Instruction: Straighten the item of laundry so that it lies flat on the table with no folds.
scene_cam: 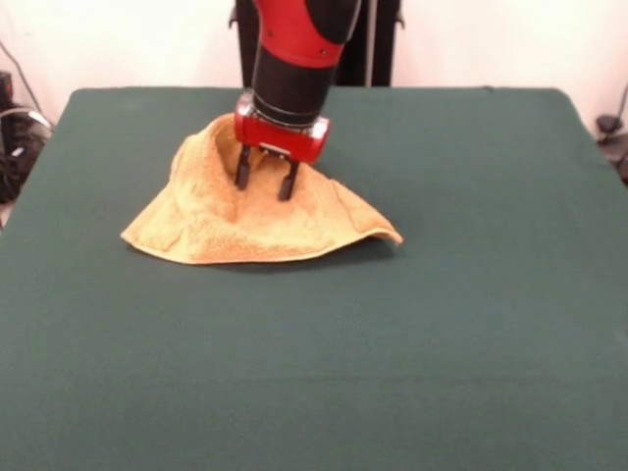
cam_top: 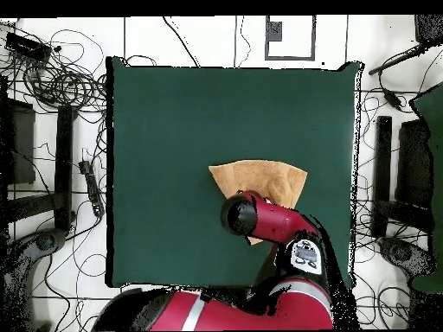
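Note:
The item of laundry [scene_cam: 231, 221] is an orange-tan towel lying crumpled on the green table [scene_cam: 442, 334], left of centre toward the far side. It humps up at the back and spreads to a curved front edge with a corner pointing right. My gripper [scene_cam: 263, 190] comes down at a slight tilt onto the hump. Its two black fingers [scene_cam: 241, 169] stand apart, tips pressed into the cloth, with towel showing between them. From above, the towel [cam_top: 260, 179] is a fan shape, and the arm covers its near part and the gripper.
The red arm [cam_top: 268, 220] reaches over the table's [cam_top: 173, 130] robot-side edge. Cables and stands [cam_top: 60, 86] lie on the floor around the table. Green cloth stretches wide on every side of the towel.

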Tool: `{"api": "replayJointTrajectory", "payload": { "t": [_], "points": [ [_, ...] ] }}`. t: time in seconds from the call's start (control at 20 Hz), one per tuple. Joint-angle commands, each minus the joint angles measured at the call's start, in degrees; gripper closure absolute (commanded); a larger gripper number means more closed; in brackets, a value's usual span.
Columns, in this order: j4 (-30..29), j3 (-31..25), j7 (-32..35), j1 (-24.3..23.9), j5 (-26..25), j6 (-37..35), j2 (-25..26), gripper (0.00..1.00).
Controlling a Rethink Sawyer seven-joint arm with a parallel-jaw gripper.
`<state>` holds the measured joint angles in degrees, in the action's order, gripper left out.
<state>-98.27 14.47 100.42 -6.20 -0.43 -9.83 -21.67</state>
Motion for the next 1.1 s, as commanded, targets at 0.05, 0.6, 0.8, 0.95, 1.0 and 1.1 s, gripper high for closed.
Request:
{"api": "replayJointTrajectory", "payload": {
  "t": [0.05,0.6,0.8,0.95,1.0,1.1],
  "points": [
    [2.9,-7.5,15.8,5.4,8.2,-2.3,6.8,0.00],
    [3.5,-6.2,15.6,7.9,14.5,-2.4,7.0,0.00],
    [4.2,-5.7,14.6,8.7,15.6,-2.4,7.1,0.00],
    [4.7,-5.2,14.5,9.4,16.7,-3.0,7.3,0.00],
    [4.7,-5.1,14.9,9.6,17.2,-2.9,7.4,0.00],
    [4.7,-4.9,15.4,9.9,18.2,-2.2,7.6,0.00]
  ]
}}
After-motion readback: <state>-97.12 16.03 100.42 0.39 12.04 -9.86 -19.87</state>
